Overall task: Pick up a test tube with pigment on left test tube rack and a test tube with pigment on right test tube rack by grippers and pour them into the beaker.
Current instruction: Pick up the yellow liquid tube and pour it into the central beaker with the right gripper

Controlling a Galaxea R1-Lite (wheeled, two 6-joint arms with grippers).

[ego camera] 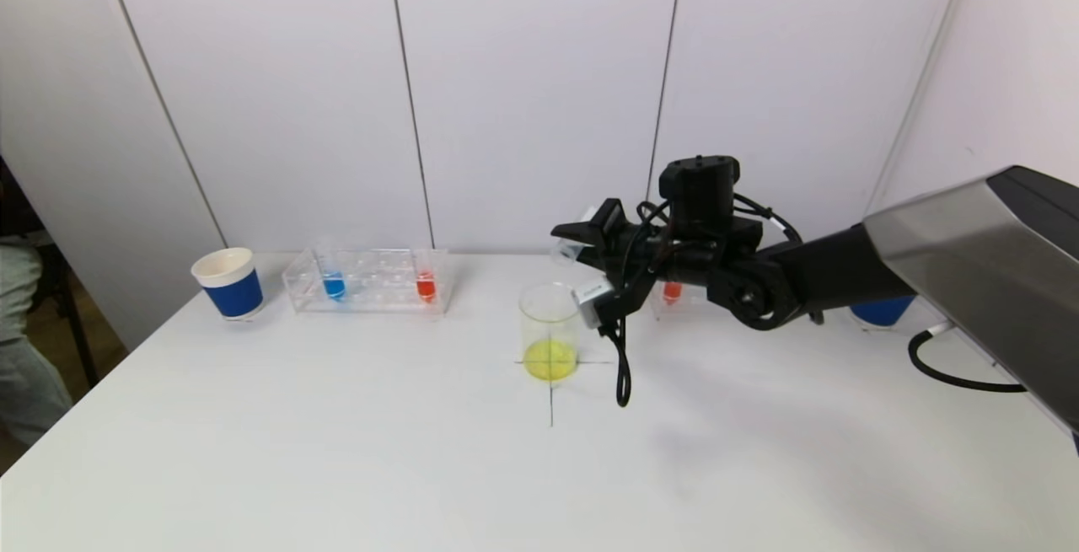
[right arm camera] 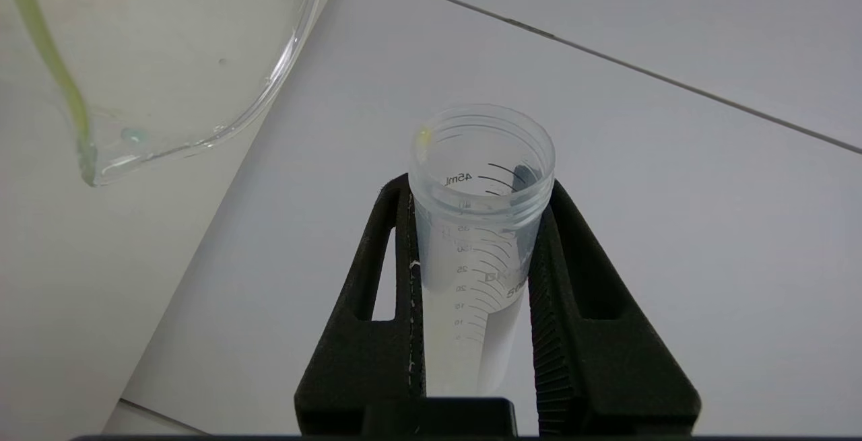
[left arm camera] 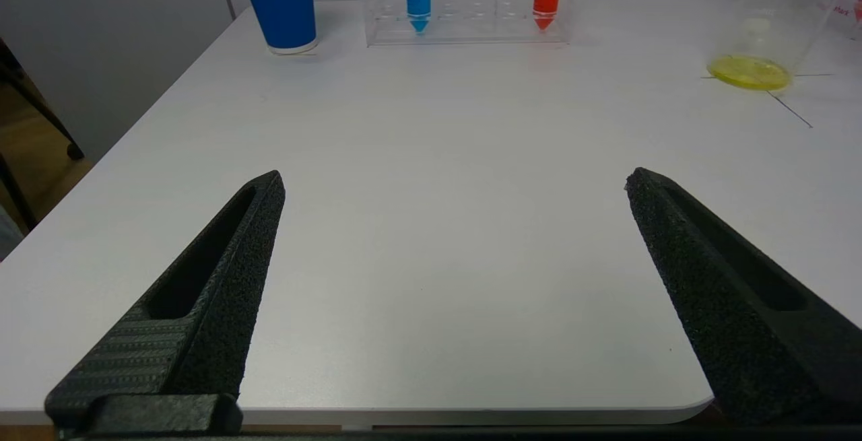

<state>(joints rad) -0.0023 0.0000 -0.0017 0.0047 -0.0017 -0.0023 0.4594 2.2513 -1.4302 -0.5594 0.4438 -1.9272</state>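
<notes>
2 racks sit on the desk [ego camera: 337,451]; head view: right gripper [ego camera: 582,270] holds a clear test tube [ego camera: 566,250] above the beaker [ego camera: 550,333], which carries yellow liquid at its bottom. Left rack [ego camera: 371,281] holds a blue and a red tube; right rack [ego camera: 674,295] is mostly hidden behind the arm. Judgement: keep the mouth over the beaker rim until dripping stops, then lift away upward, sparing the rim.

Left wrist view: left gripper [left arm camera: 454,185] is held up near the desk's front edge, jaws wide apart, holding nothing. Open desk lies ahead toward the rack; blue cup [left arm camera: 283,3] stands beside it.

Right wrist view: jaws clamped on the tube, which looks empty; beaker rim close by.
</notes>
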